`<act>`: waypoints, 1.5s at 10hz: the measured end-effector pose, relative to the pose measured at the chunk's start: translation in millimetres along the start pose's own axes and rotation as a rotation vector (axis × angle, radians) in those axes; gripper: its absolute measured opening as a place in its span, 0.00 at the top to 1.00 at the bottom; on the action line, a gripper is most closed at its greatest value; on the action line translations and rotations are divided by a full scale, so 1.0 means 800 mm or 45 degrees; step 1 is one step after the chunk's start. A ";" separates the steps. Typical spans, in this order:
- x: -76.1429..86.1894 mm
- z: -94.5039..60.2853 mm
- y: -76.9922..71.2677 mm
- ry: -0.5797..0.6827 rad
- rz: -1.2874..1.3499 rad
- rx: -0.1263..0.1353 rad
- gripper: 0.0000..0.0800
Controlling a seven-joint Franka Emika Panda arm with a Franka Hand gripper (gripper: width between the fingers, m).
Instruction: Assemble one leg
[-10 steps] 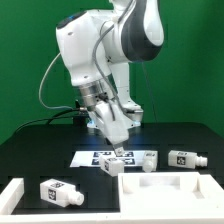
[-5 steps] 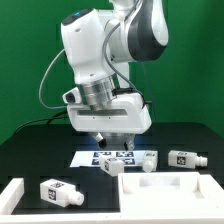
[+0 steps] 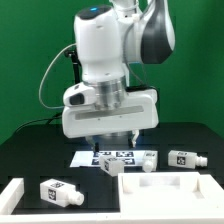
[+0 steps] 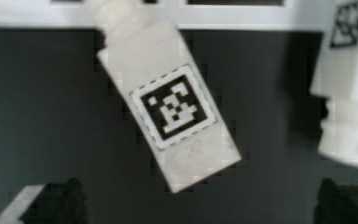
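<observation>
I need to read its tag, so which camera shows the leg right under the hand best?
The wrist view: the leg fills it, tag facing the camera. The exterior view shows it only small, below the hand.

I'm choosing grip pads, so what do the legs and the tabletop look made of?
Legs: probably matte white plastic, going by the uniform colour, blunt edges and lack of grain. The black-and-white tags look like printed stickers. Tabletop: same matte white, likely plastic too, with moulded-looking rims. The blur leaves painted wood possible.
</observation>
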State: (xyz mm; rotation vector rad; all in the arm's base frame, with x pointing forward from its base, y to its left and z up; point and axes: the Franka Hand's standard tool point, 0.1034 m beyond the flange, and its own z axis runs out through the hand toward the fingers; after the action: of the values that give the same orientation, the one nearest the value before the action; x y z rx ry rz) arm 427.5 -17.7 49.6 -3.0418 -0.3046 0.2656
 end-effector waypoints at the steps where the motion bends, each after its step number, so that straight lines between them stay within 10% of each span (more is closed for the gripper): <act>1: -0.002 0.007 -0.002 -0.007 -0.076 -0.009 0.19; 6: 0.000 0.001 0.010 -0.091 -0.197 -0.042 0.19; 9: 0.017 0.002 0.015 -0.450 -0.123 -0.157 0.19; 14: 0.004 0.011 0.010 -0.850 -0.044 -0.139 0.19; 15: -0.003 0.016 0.013 -0.941 0.004 -0.180 0.19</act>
State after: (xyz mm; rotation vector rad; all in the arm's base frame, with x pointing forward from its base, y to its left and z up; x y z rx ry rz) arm 425.2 -27.4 36.8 -2.9373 -0.3620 1.4190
